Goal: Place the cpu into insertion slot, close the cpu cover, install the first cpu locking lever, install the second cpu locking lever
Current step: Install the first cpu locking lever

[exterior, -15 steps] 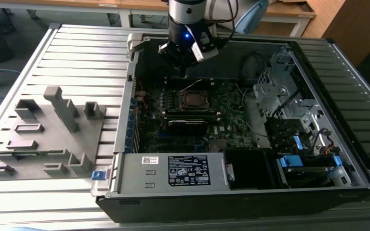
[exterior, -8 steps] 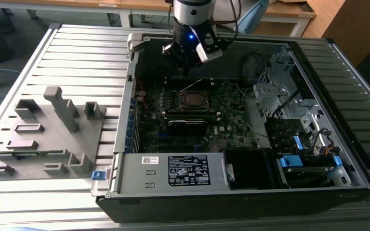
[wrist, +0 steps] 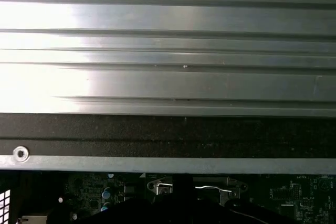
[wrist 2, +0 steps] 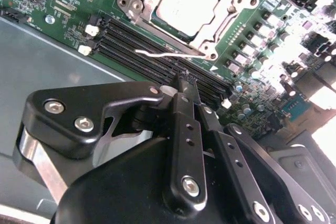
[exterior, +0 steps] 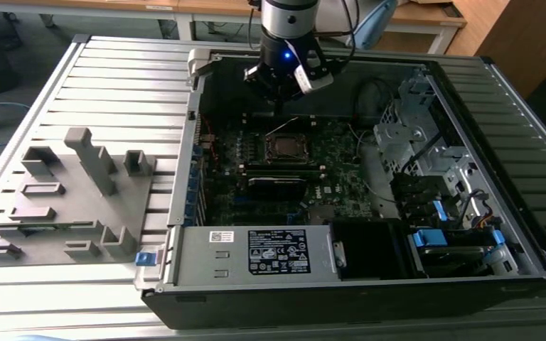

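The cpu (wrist 2: 186, 3) is sitting in the insertion slot (wrist 2: 127, 4) with the cpu cover (wrist 2: 212, 27) lying over it, so both steps look done. A locking lever (wrist 2: 160, 53) is jutting loose, apparently unlatched. The gripper (wrist 2: 185, 80), pressed together and empty, is hovering just beside it.

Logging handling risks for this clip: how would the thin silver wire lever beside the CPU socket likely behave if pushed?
The thin silver wire lever looks long and slender, so it probably flexes and springs under a push. Its shiny, smooth metal may let a tip slip off. Being so thin, it is likely light.
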